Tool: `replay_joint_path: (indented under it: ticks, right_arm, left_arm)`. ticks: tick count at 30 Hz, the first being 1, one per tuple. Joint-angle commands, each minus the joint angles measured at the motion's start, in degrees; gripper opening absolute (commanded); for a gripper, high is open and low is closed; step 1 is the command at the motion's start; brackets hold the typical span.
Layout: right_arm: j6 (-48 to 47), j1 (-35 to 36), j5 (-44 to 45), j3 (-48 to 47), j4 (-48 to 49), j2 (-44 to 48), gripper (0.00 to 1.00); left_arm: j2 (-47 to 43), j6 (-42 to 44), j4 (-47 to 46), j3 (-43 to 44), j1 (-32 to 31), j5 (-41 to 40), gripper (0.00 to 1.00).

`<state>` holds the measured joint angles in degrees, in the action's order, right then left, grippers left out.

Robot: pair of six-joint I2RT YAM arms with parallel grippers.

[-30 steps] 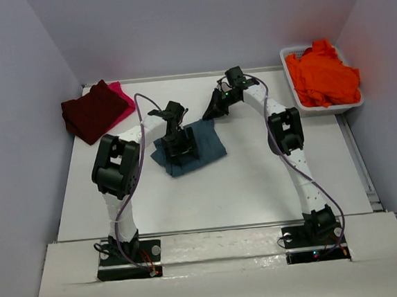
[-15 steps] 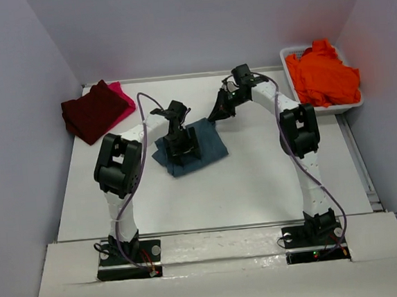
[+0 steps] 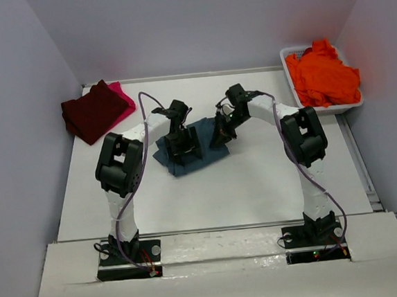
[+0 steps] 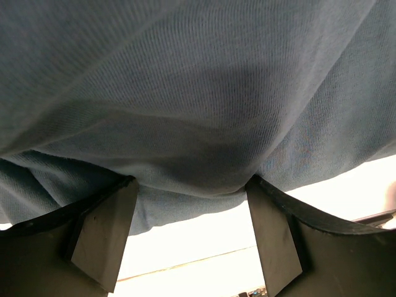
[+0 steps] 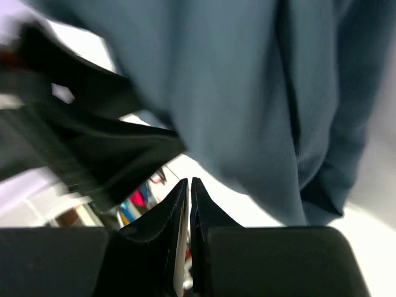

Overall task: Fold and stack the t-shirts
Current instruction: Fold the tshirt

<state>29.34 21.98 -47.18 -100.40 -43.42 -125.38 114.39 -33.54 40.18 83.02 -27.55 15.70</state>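
where grey walls point(image 3: 208, 22) box white table point(image 3: 257, 178), left tool point(image 3: 183, 146) agape on teal t-shirt point(image 4: 198, 93), right tool point(image 5: 189, 182) shut

Landmark: middle shirt point(image 3: 201, 159), lying on the table point(image 3: 210, 203) near its centre.
- Left gripper point(image 3: 183, 150): on top of the middle shirt, over its left half.
- Right gripper point(image 3: 218, 138): at the shirt's right edge; contact cannot be told.
- Behind and left of the shirt, well apart: a stack, upper shirt point(image 3: 91, 113) on lower shirt point(image 3: 119, 94), the lower one showing past the upper's rear right side.
- Behind and right of the shirt, well apart: tub point(image 3: 327, 109), with a shirt heap point(image 3: 323, 75) in it, lapping over the rim.
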Motion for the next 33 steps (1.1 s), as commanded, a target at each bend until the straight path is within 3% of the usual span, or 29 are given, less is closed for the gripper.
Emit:
replay_joint_path:
  ticks: [1, 10, 13, 17, 21, 33]
  right_arm:
    - [-2.54, 2.63, -0.72, 5.11, 0.00, -0.21, 0.11]
    - [-1.66, 3.25, 5.25, 8.63, 2.37, -1.71, 0.10]
    - [-1.22, 3.25, 6.48, 9.60, 3.60, -1.80, 0.19]
    - [-0.69, 3.25, 6.40, 11.36, 5.01, -1.88, 0.49]
    - [-0.52, 3.25, 7.53, 11.72, 5.19, -1.53, 0.68]
    - [-0.51, 3.25, 8.07, 12.51, 5.01, -1.80, 0.73]
  left_arm:
    - [1.36, -0.30, -0.11, 2.23, -0.66, -0.06, 0.83]
    - [0.84, -0.47, 1.56, 5.30, -0.66, -0.41, 0.83]
    - [0.66, -0.39, 3.32, 8.29, -0.66, -1.73, 0.83]
    - [0.49, -0.12, 5.34, 11.19, -0.66, -2.61, 0.83]
    - [0.48, -0.12, 6.13, 12.51, -0.66, -3.31, 0.83]
    - [5.75, 1.63, 6.05, 14.44, 4.51, -5.85, 0.83]
